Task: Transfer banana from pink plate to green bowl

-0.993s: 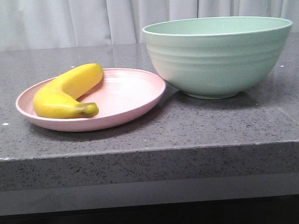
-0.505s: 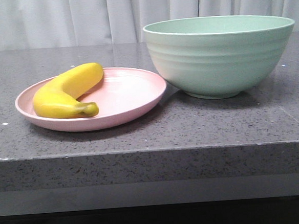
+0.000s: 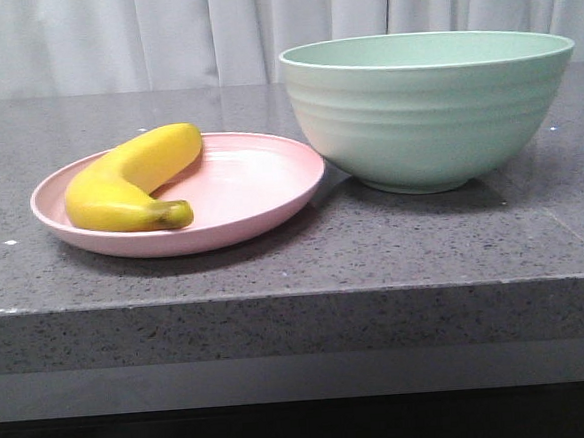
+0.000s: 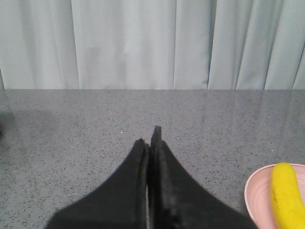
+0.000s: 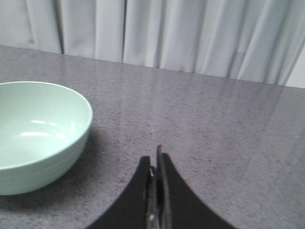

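Observation:
The yellow banana (image 3: 129, 180) lies on the left half of the pink plate (image 3: 259, 181), its dark stem tip toward the front. The green bowl (image 3: 430, 109) stands upright to the right of the plate, almost touching its rim, and looks empty in the right wrist view (image 5: 38, 133). My left gripper (image 4: 150, 138) is shut and empty over bare table, with the plate edge (image 4: 252, 191) and the banana (image 4: 288, 195) off to one side. My right gripper (image 5: 156, 157) is shut and empty beside the bowl. Neither gripper shows in the front view.
The grey speckled stone table (image 3: 296, 269) has its front edge close to the camera. A pale curtain (image 3: 159, 38) hangs behind the table.

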Action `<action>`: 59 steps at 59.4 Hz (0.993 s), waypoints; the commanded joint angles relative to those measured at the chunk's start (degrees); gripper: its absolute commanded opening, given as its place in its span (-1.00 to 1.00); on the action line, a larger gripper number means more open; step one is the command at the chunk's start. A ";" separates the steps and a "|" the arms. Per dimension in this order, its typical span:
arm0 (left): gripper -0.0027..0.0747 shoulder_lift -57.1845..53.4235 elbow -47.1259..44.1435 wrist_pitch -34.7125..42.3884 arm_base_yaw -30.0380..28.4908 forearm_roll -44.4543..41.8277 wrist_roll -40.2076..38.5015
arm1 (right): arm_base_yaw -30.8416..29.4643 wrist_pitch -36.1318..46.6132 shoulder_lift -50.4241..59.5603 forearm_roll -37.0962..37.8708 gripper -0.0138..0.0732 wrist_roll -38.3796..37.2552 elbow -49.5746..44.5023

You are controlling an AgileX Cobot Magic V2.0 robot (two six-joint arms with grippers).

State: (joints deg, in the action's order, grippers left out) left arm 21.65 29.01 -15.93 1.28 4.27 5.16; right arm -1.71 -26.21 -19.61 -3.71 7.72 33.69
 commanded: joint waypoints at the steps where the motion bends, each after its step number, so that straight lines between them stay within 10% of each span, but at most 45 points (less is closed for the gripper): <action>1: -0.98 1.64 2.44 3.95 -0.02 0.03 -0.16 | 1.29 3.48 -2.78 -2.45 -0.88 0.88 2.83; 16: -0.65 1.74 2.44 3.58 -0.02 0.03 -0.16 | 1.59 5.37 -3.62 -3.37 -0.70 0.88 2.89; 29: 0.49 1.74 2.44 3.69 -0.02 0.47 -0.16 | 1.59 6.07 -3.62 -3.37 0.48 0.88 2.89; 59: 0.50 18.89 16.26 -12.54 5.80 3.93 0.07 | 1.59 5.61 -3.62 -3.44 0.59 0.84 2.89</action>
State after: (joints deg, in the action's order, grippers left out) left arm 36.00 40.05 -28.95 4.42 7.33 5.16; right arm -0.10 -25.24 -22.48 -6.98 7.99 34.49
